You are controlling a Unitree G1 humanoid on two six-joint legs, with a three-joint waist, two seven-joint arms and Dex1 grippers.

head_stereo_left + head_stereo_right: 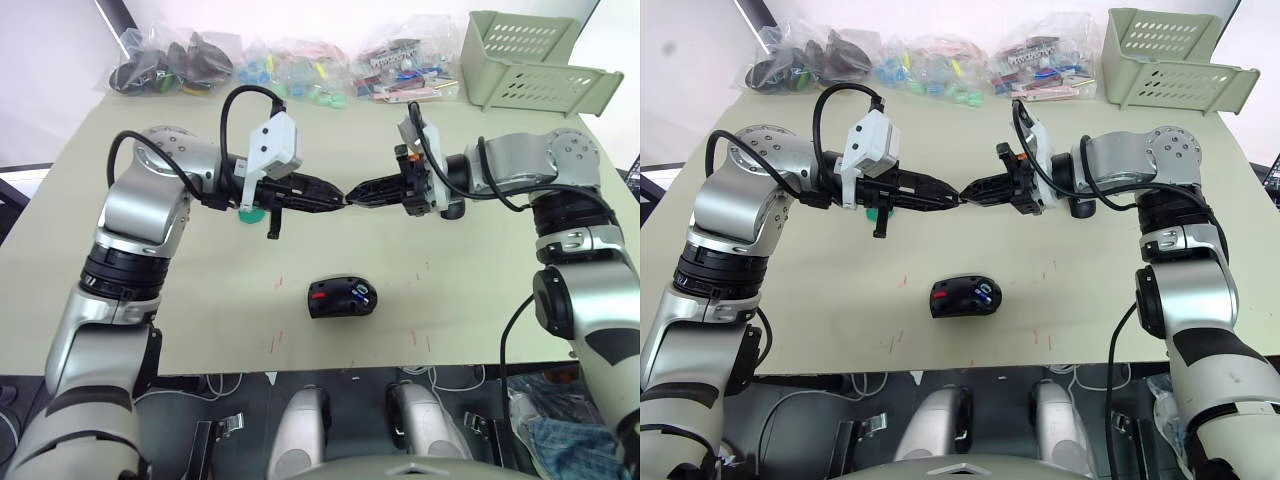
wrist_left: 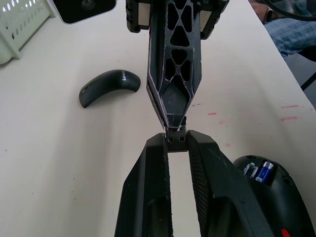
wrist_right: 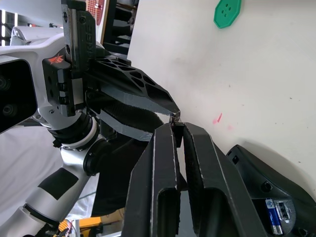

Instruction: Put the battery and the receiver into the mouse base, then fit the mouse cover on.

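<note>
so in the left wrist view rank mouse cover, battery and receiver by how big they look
1. mouse cover, though it lies farther from the camera
2. receiver, at the fingertips of both grippers
3. battery, in the mouse base

The receiver (image 2: 176,137), a tiny black dongle, sits pinched between my fingertips above the table. The mouse base (image 1: 340,298) lies open, battery (image 2: 265,173) seated inside. The mouse cover (image 2: 109,86) rests dome-up, well apart.

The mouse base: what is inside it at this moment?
The battery, blue, lies inside the mouse base, near a red part. The receiver is not inside; it is pinched between the left hand and the right hand. Deeper compartments are hidden.
</note>
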